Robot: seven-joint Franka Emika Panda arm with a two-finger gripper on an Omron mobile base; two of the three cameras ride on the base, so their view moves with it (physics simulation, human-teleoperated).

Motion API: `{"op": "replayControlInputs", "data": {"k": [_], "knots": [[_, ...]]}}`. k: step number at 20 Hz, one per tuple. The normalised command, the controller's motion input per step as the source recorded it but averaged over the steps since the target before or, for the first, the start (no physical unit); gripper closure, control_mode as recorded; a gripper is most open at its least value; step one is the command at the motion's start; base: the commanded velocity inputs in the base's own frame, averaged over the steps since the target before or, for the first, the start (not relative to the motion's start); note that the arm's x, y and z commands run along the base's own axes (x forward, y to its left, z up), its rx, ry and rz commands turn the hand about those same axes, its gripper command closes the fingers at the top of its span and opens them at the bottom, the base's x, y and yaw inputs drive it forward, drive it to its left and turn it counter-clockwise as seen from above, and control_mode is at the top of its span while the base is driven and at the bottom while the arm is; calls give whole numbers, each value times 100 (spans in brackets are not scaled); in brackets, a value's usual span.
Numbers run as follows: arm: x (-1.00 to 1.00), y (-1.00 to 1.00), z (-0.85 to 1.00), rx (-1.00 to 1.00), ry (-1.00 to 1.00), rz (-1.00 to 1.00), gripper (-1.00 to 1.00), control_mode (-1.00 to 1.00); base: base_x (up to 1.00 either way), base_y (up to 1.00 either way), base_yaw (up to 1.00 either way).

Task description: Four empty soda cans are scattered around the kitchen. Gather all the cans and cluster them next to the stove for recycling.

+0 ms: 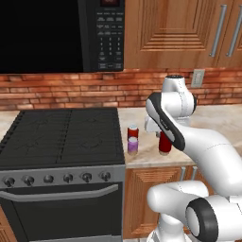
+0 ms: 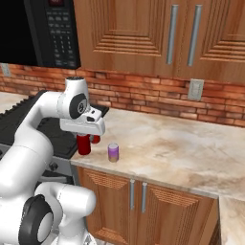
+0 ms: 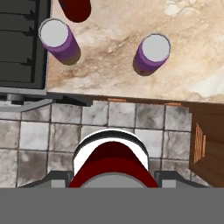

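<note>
The red soda can is clamped in the gripper, jaws squeezed on its sides, with the fingertips showing on either side of it in the hand view. From the base cameras it hangs upright under the hand, high over the floor in front of the beige marbled counter, a little to the right of the stove. Moving out from there: a purple can with a silver top stands right at the stove's edge, and a second red can stands just behind it, the two nearly touching in the left base view. Another purple can stands on its own further right, near the front edge of the counter and apart from the held one. All of them are upright. Past that there's the black cooktop with its grates, the row of dark knobs and the oven handle below, a black microwave with a keypad above, red brick wall, wooden cabinets, and grey stone tile floor below the counter edge.
</note>
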Motion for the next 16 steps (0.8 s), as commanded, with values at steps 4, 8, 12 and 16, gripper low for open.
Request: {"op": "replayControlInputs", "data": {"k": [4,8,12,16], "knots": [[0,0,0,0,0,0,100,100,20,0,0],[0,0,0,0,0,0,100,100,23,0,0],[0,0,0,0,0,0,100,100,28,0,0],[0,0,0,0,0,0,100,100,20,0,0]]}}
